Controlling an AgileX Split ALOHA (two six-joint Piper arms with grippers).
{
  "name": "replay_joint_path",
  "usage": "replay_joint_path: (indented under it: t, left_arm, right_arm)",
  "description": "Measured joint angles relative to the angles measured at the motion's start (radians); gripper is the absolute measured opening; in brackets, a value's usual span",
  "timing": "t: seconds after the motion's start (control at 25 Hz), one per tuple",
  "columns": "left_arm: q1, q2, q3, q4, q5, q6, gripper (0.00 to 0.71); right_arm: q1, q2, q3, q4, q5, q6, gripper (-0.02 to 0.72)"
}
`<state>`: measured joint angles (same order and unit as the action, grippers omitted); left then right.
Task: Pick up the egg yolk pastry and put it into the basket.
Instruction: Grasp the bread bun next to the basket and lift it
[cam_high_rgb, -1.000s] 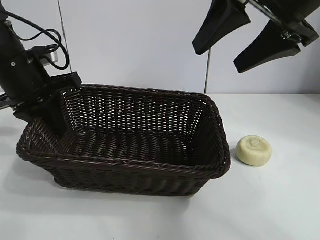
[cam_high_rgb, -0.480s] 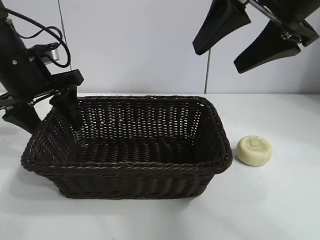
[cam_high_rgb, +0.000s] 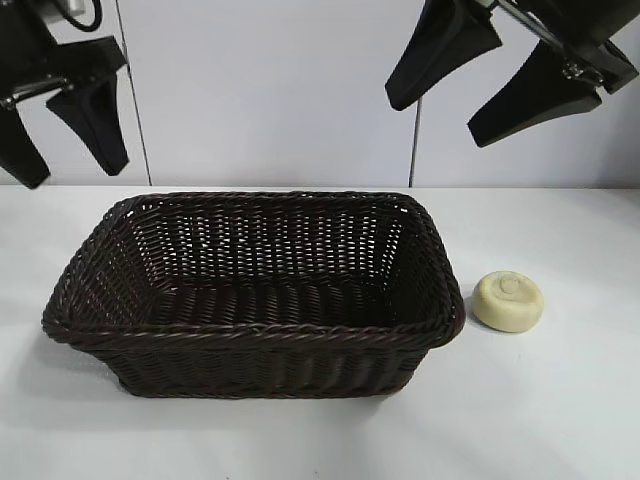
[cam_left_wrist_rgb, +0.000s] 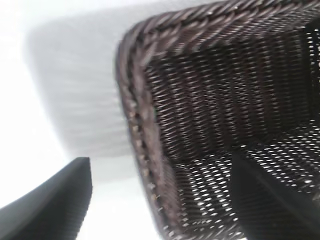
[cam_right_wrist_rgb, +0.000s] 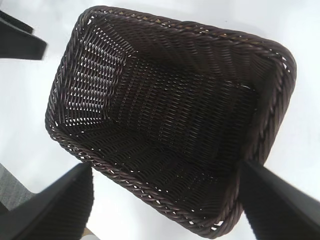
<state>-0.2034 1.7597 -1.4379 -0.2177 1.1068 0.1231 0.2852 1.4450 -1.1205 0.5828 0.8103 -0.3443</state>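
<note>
1. Egg yolk pastry (cam_high_rgb: 509, 300) on bench (cam_high_rgb: 560, 400), just right of basket (cam_high_rgb: 255, 330).
2. Right end effector (cam_high_rgb: 495, 75) high above, spread wide, empty; left end effector (cam_high_rgb: 62, 125) raised far left, open, empty.
3. Probably light, soft, crumbly: pinch gently across round sides.

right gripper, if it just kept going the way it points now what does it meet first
Probably the basket: the right gripper, open, hangs high, and its wrist view looks straight into the basket's empty inside. The egg yolk pastry sits beside the basket, likely off that line.
</note>
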Motion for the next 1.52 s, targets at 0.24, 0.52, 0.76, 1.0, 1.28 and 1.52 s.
replay_joint_path:
  t: [0.24, 0.52, 0.76, 1.0, 1.28, 1.52]
  left_arm:
    - [0.025, 0.002, -0.017, 0.164, 0.017, -0.08, 0.552]
    - [0.182, 0.003, -0.017, 0.192, 0.026, -0.103, 0.552]
    - [0.208, 0.002, -0.017, 0.202, 0.078, -0.103, 0.552]
    - [0.208, -0.065, 0.016, 0.201, 0.11, -0.103, 0.552]
    - [0.208, -0.318, 0.241, 0.202, 0.1, -0.103, 0.542]
    - [0.208, -0.615, 0.485, 0.202, 0.054, -0.108, 0.541]
  right_arm:
    - [0.0, 0.0, 0.0, 0.0, 0.0, 0.0, 0.579]
    - [0.0, 0.0, 0.0, 0.0, 0.0, 0.0, 0.579]
    - [0.0, 0.0, 0.0, 0.0, 0.0, 0.0, 0.579]
    - [0.0, 0.0, 0.0, 0.0, 0.0, 0.0, 0.579]
    - [0.0, 0.0, 0.0, 0.0, 0.001, 0.0, 0.579]
    - [0.0, 0.0, 0.0, 0.0, 0.005, 0.0, 0.579]
